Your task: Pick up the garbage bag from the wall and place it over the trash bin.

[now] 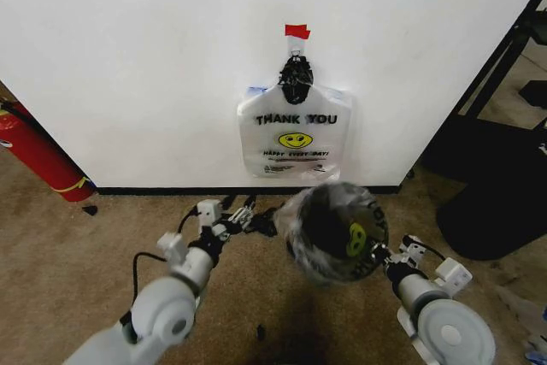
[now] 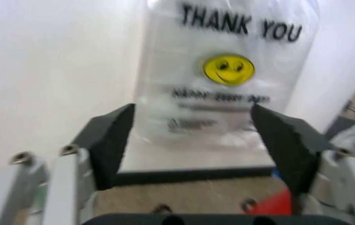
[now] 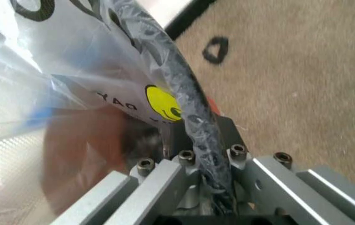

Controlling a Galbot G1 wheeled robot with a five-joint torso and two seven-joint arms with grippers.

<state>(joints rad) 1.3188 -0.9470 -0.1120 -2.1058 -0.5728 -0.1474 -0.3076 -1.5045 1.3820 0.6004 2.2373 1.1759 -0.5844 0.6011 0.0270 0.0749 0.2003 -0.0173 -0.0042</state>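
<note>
Item: garbage bag (image 1: 335,232). Thin translucent white plastic with black lettering and a yellow smiley, it was draped over the mouth of the trash bin (image 1: 309,254), a round black mesh wastebasket standing on the brown carpet (image 1: 68,271) near the wall (image 1: 128,57). In the right wrist view the plastic (image 3: 71,61) lay across the bin's black rim (image 3: 193,122), smiley print just beside the rim.

Item: right tool (image 1: 382,256). It sat at the bin's rim on the robot's right side. In the right wrist view its fingers (image 3: 168,140) were clenched on the bag-covered rim, which ran straight down between them.

Item: left tool (image 1: 256,216). It was well above the carpet, just beside the bin on the robot's left, apart from it. In the left wrist view its two dark fingers (image 2: 111,140) stood released and spread wide, nothing between them, pointing at the wall.

Item: bundle of bags (image 1: 295,138). Flat and smooth, printed "THANK YOU" with a yellow smiley, it hung against the wall from a black knot (image 1: 296,79). A piece of red tape (image 1: 297,32) sat on the wall just above the knot. The bundle's lower edge ended near the black baseboard (image 1: 171,189), behind the bin.

Item: red fire extinguisher (image 1: 38,156). It leaned at the wall, well to the robot's left.
</note>
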